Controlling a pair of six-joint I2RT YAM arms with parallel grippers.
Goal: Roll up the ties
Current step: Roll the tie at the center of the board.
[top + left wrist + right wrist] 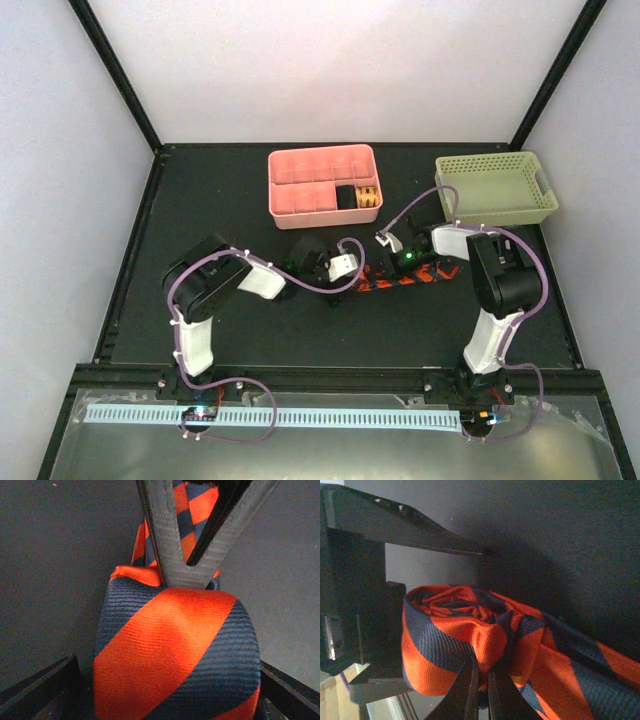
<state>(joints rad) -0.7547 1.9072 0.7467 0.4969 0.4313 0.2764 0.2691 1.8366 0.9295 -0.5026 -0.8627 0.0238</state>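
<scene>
Right end effector (482, 675) pinched shut on the necktie (445, 635) at its rolled end. Left end effector (168, 666): jaws apart, straddling the roll, not clamping. Necktie sits mid desk (330, 330), loose length running toward the right edge.

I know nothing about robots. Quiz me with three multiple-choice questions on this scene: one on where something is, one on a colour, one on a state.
1. Where is the pink tray?
A) at the far side of the table, left of the green basket
B) at the near edge, by the arm bases
C) held in the air

2. What colours is the tie?
A) green and white
B) orange-red and navy
C) plain black

3. What is the right gripper doing?
A) hanging wide open
B) pinching the tie
C) reaching into the basket

Answers: 1 A, the top view shows the tray beside the basket. 2 B, the stripes show close up. 3 B, its fingers close on the fabric.
</scene>
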